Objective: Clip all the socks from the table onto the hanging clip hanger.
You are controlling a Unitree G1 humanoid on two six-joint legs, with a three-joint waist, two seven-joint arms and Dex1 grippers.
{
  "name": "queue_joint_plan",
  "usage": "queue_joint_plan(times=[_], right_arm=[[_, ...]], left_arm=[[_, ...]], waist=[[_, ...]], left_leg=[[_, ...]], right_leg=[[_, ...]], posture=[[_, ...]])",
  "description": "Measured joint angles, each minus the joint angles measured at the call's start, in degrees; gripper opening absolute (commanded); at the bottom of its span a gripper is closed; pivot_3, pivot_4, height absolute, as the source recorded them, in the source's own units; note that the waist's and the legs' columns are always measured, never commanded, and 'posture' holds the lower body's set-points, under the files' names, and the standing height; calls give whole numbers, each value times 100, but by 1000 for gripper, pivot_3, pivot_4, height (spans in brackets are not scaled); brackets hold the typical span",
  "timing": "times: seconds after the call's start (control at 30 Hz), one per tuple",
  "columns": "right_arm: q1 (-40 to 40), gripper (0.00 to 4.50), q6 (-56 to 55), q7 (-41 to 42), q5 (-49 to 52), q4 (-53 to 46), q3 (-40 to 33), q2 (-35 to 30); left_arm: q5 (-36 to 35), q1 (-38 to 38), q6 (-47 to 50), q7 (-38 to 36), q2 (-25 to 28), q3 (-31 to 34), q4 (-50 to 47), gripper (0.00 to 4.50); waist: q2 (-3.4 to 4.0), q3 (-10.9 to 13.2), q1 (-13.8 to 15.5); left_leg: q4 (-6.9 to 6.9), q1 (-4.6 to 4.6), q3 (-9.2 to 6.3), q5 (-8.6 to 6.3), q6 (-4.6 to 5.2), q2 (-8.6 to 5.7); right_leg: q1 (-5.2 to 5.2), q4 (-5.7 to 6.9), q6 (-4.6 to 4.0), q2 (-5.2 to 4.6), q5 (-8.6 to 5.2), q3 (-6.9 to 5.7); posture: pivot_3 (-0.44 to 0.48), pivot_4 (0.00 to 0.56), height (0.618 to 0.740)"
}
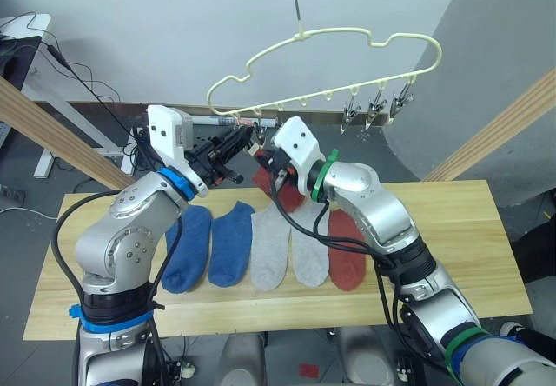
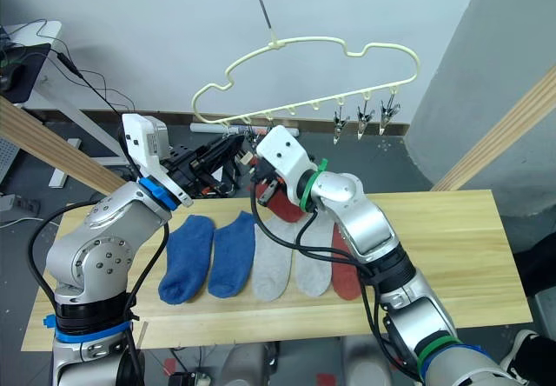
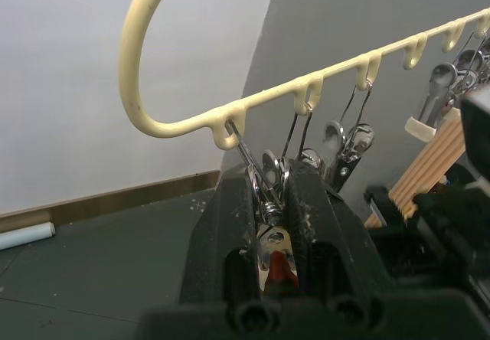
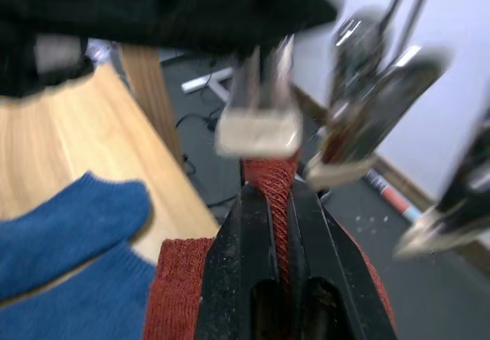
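Five on the table: two blue socks point(image 1: 208, 245), two grey socks point(image 1: 288, 247) and one red sock point(image 1: 346, 251), flat in a row near the middle, toes toward the front edge, blues at the left end, red at the right end.
Sixth sock: second red sock point(image 4: 269, 191), lifted off the table point(image 1: 452, 247), up by the hanger's left end, lower part trailing toward the back edge.
Right gripper point(image 4: 277, 202): clamped tight on the lifted red sock, fabric pinched between both fingers, raised above the back edge.
Left gripper point(image 3: 274, 202): squeezing the first clip point(image 3: 268, 194), the leftmost on the bar, a sliver of red showing between the clip's lower ends.
Hanger point(image 1: 347, 43): pale yellow, hanging by its metal hook point(image 1: 295, 3) above the back edge, bar sloping up to the right.
Other clips point(image 1: 375, 108): dangling free from the bar, three at the right end bunched close together.
Grippers together: nose to nose under the left end of the bar, nearly touching.
Poles point(image 1: 52, 129): wooden, slanting behind both back corners.
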Motion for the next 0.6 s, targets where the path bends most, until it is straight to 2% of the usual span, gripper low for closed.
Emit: queue_joint_plan(times=[0.43, 0.5, 0.6], right_arm=[[1, 0, 14, -80, 66, 104, -186, 260], [0, 0, 16, -80, 70, 105, -190, 280], [0, 0, -15, -73, 113, 104, -191, 322]], left_arm=[[55, 6, -87, 21, 1, -5, 1, 224], [64, 7, -100, 48, 1, -3, 1, 940], [83, 31, -105, 65, 9, -2, 7, 1715]], waist=[[0, 0, -10], [-1, -1, -10], [-2, -1, -19]], left_leg=[[2, -1, 2, 1, -2, 0], [2, -1, 2, 1, -2, 0], [3, -1, 4, 1, -2, 0]], right_leg=[[-2, 3, -1, 0, 1, 0], [-2, 3, -1, 0, 1, 0], [-2, 5, -1, 0, 1, 1]], posture=[[-130, 334, 740], [-130, 334, 740], [-132, 335, 740]])
